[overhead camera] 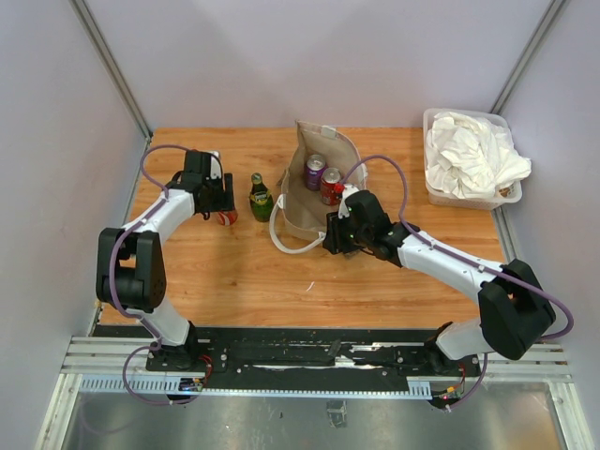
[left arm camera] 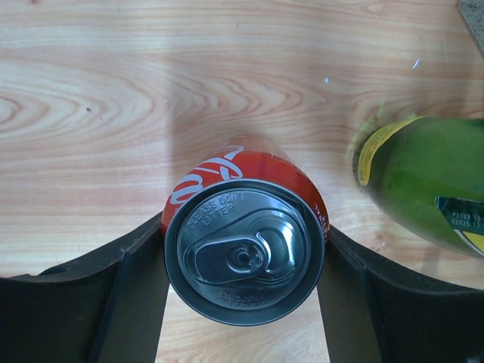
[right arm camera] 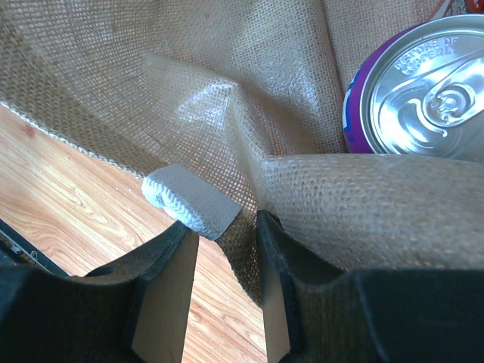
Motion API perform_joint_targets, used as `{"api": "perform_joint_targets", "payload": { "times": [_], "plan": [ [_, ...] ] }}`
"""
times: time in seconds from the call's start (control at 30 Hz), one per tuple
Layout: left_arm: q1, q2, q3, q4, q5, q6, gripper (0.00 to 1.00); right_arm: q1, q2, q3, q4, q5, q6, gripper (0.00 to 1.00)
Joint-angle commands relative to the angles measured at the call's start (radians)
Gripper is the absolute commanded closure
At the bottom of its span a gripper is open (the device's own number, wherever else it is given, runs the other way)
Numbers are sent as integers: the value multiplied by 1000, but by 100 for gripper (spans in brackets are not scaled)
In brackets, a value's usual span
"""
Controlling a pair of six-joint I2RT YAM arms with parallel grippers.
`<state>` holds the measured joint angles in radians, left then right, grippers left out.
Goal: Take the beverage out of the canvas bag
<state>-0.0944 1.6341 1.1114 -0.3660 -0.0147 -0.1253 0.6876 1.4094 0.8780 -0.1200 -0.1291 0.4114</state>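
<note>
My left gripper (left arm camera: 243, 261) is clamped around a red cola can (left arm camera: 227, 170), upright and near the green bottle (left arm camera: 427, 178) out on the table (overhead camera: 234, 281), so a clumsy release or swing could topple either one. My right gripper (right arm camera: 223, 234) is part open around the rim of the canvas bag (right arm camera: 227, 113), which has a purple can (right arm camera: 420, 91) and another red can (overhead camera: 331, 190) inside. If that fabric slips, I expect the bag to sag or tip.
</note>
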Motion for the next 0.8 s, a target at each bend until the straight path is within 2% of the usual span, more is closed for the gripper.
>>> {"api": "perform_joint_targets", "payload": {
  "times": [0.0,0.1,0.17,0.27,0.33,0.77],
  "plan": [
    [7,-4,-9,101,1,-10,92,15,45,-32,-145,-14,7,62],
    [7,-1,-19,107,10,-9,79,14,44,-32,-144,-16,9,62],
    [7,0,-22,110,15,-11,59,14,43,-35,-143,-16,9,62],
    [7,-5,-14,99,22,-13,21,14,43,-41,-136,-17,12,62],
    [7,-17,-6,92,27,-13,2,14,45,-42,-135,-19,12,62],
    [-12,-213,155,9,84,-20,2,16,42,-28,-137,-21,10,62]
  ]
}}
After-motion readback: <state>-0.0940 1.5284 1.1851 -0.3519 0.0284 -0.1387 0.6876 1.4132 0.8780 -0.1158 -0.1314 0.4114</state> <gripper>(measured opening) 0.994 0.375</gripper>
